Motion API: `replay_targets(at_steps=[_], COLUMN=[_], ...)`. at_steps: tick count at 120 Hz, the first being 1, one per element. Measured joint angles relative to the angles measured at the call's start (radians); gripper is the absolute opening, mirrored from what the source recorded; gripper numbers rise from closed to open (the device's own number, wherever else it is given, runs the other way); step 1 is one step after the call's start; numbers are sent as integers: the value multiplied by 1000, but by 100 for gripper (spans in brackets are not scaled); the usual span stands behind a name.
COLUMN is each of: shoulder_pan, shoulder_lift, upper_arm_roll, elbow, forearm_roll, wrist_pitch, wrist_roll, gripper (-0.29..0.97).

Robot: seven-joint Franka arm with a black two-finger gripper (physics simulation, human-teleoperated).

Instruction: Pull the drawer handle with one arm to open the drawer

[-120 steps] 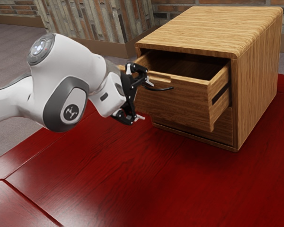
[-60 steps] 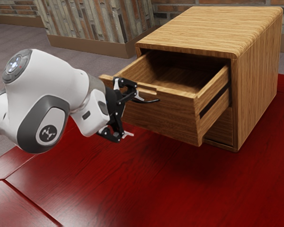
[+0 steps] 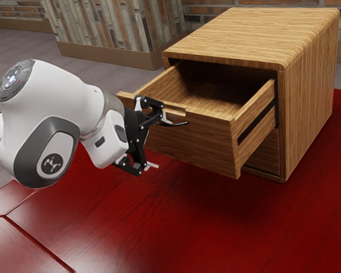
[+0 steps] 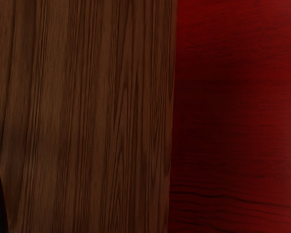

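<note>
Jaws spread wide, clasping nothing, the upper one hooked against the thin black handle [image 3: 176, 123] on a wooden drawer [image 3: 199, 136] standing well out of its cabinet [image 3: 256, 40]; it is probably rigid, heavy and smooth-sliding, best pulled mid-handle.

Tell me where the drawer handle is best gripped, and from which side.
Take the handle by the middle of its thin black bar, coming at the drawer front from the exterior view's left. The bar lies level and stands off the wood, so fingers above and below it should close around it.
</note>
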Motion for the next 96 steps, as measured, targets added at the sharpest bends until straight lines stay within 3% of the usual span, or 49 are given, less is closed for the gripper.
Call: replay_targets(at_steps=[23,38,65,76,82,89,96], shoulder_pan=[0,-4,-9,-10,-10,-10,-5], shoulder_lift=[-31,-41,-47,-69,-32,87,165], upper_arm_roll=[0,0,-5,-1,22,106,175], elbow=[-24,-30,33,250,493,771,908], forearm_roll=[2,-2,-3,-3,1,13,25], wrist_pitch=[-3,-6,-23,-147,-321,-559,-763], wrist_roll=[0,0,0,-6,-31,-101,-201], gripper=[64,69,63,65,66,67,67])
